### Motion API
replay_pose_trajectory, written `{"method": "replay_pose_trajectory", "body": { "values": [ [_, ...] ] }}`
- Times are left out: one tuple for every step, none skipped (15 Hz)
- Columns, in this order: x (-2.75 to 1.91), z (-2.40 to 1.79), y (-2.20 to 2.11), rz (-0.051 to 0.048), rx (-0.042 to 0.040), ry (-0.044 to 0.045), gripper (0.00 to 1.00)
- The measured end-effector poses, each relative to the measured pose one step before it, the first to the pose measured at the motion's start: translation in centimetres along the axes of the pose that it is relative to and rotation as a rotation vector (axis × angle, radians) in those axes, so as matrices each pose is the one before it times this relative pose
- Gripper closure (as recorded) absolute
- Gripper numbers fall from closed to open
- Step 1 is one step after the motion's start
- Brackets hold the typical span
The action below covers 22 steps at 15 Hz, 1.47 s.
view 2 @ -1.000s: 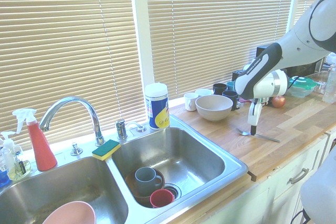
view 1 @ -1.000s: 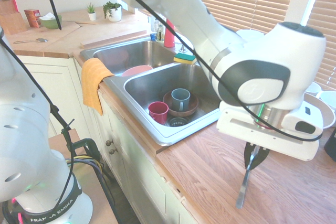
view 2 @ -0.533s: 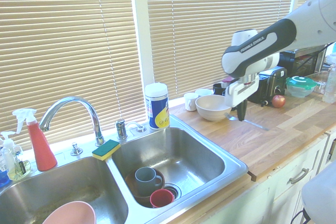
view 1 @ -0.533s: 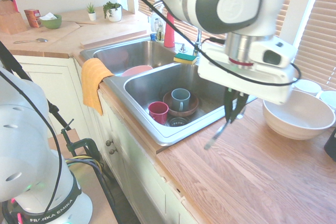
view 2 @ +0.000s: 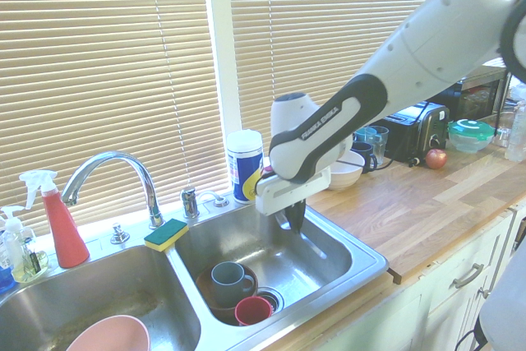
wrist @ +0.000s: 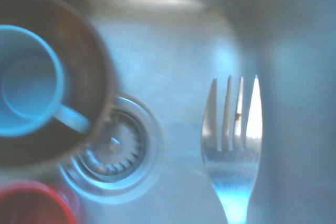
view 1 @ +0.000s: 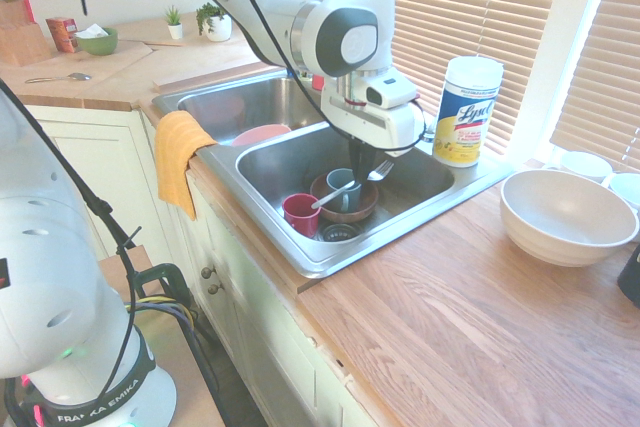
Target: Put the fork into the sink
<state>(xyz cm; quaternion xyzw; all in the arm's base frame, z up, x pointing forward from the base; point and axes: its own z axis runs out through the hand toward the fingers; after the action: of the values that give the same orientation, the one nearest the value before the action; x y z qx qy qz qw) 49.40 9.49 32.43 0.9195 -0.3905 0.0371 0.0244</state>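
Hanging over the sink's (view 1: pixel 452 193) right basin, the gripper (view 1: pixel 366 169) pinches the fork (view 1: pixel 343 190) near its neck. Light, stiff, slick steel; that narrow grip looks liable to let it swivel.

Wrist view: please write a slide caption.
Fork held above the sink floor, beside drain and blue mug.
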Motion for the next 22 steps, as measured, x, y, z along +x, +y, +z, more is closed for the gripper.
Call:
{"method": "replay_pose_trajectory", "body": {
  "values": [
    [-0.526,1.318,-1.389,0.00427,0.00175,0.00023,1.0],
    [-0.612,1.383,-1.263,-0.00303,0.00695,-0.00571,1.0],
    [-0.56,1.369,-1.079,-0.00446,0.00587,-0.00637,1.0],
    [-0.318,1.31,-0.859,0.0041,-0.00028,-0.0029,1.0],
    [0.008,1.24,-0.613,0.00336,-0.00362,0.00265,1.0],
    [0.112,1.359,-0.381,0.0038,-0.00184,0.00031,1.0],
    [0.119,1.332,-0.404,-0.00016,0.00135,-0.00186,1.0],
    [-0.004,1.131,-0.359,-0.00263,0.00233,-0.00064,1.0],
    [0.004,0.989,-0.259,-0.00208,-0.00112,-0.00038,1.0],
    [0.044,0.892,-0.182,-0.0007,-0.00245,-0.00004,1.0],
    [0.305,0.834,-0.112,0.00312,-0.00599,0.00075,1.0],
    [0.461,0.748,-0.082,0.00405,-0.00582,-0.00041,1.0],
    [0.434,0.681,-0.118,0.00266,-0.00308,-0.00066,1.0],
    [0.308,0.745,-0.078,0.0015,-0.00376,-0.00166,1.0],
    [0.163,0.721,-0.066,-0.00052,-0.00535,-0.00516,1.0],
    [0.018,0.635,-0.03,-0.0013,-0.00549,-0.00749,0.0],
    [-0.014,0.536,0.022,0.00163,-0.0046,-0.00847,0.0],
    [-0.018,0.365,0.065,-0.00046,-0.00283,-0.00713,0.0],
    [0.039,0.179,0.072,0.00165,-0.00037,-0.005,0.0],
    [0.123,0.018,0.064,0.00034,0.00058,-0.00106,0.0],
    [0.194,-0.019,0.069,-0.00008,0.00047,0.00094,0.0],
    [0.191,-0.039,0.072,0.00039,0.00023,0.00131,0.0]
  ]
}}
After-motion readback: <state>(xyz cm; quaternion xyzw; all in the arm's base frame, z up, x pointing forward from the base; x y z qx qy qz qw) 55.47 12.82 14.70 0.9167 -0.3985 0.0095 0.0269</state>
